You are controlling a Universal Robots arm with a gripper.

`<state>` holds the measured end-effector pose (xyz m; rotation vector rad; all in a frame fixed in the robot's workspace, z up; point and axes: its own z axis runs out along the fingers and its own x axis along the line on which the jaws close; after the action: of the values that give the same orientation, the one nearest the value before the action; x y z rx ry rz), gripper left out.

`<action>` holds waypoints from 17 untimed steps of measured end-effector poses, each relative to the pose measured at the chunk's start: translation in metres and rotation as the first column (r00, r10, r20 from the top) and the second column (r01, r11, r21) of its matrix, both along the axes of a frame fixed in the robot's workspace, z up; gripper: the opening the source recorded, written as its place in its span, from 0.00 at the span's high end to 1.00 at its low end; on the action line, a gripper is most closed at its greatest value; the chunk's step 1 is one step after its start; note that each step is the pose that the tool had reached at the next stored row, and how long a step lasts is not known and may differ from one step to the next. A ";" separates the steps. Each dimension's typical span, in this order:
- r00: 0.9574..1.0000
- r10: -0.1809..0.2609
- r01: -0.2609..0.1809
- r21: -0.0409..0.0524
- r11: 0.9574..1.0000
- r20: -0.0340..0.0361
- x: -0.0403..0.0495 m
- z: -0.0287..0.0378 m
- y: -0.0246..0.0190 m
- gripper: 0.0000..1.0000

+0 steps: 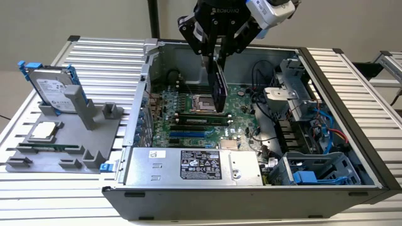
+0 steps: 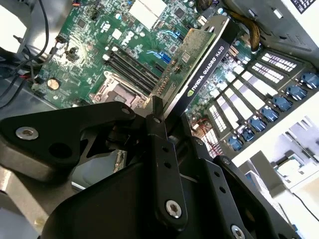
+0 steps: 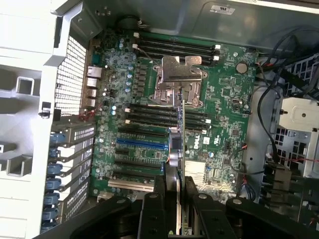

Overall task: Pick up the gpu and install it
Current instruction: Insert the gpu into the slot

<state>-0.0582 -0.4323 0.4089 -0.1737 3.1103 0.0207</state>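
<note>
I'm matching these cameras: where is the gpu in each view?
Exterior view: the gpu hangs upright in the gripper, above the motherboard.
Second wrist view: the gpu slants away past the fingers.
First wrist view: gpu edge-on, a thin strip over the slots.
Shared landmark: the CPU socket.

A slatted metal table before a bare, pale wall.

In the exterior view the wall (image 1: 75,19) fills the band from 10 through 12 to 2 o'clock, plain beige and softly, evenly lit. A black post (image 1: 152,19) stands upright against it at about 11 o'clock. The table (image 1: 107,61), built of ribbed silver slats, spreads from 9 round by 6 to 3 o'clock, its ridges catching a mild sheen. Another slatted surface (image 1: 392,63) shows at 3 o'clock, beyond the table's edge.
</note>
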 end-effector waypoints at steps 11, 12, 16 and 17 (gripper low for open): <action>0.999 0.043 -0.043 0.000 0.999 0.000 0.0000 0.0000 0.0000 1.00; 0.999 0.047 -0.047 0.000 0.999 0.000 0.0000 0.0000 0.0000 1.00; 0.998 0.060 -0.060 0.000 0.998 0.000 0.0000 0.0000 0.0000 1.00; 0.998 0.063 -0.063 0.000 0.998 0.000 0.0000 0.0000 0.0000 1.00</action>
<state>-0.0582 -0.4323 0.4089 -0.2721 3.1036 0.0221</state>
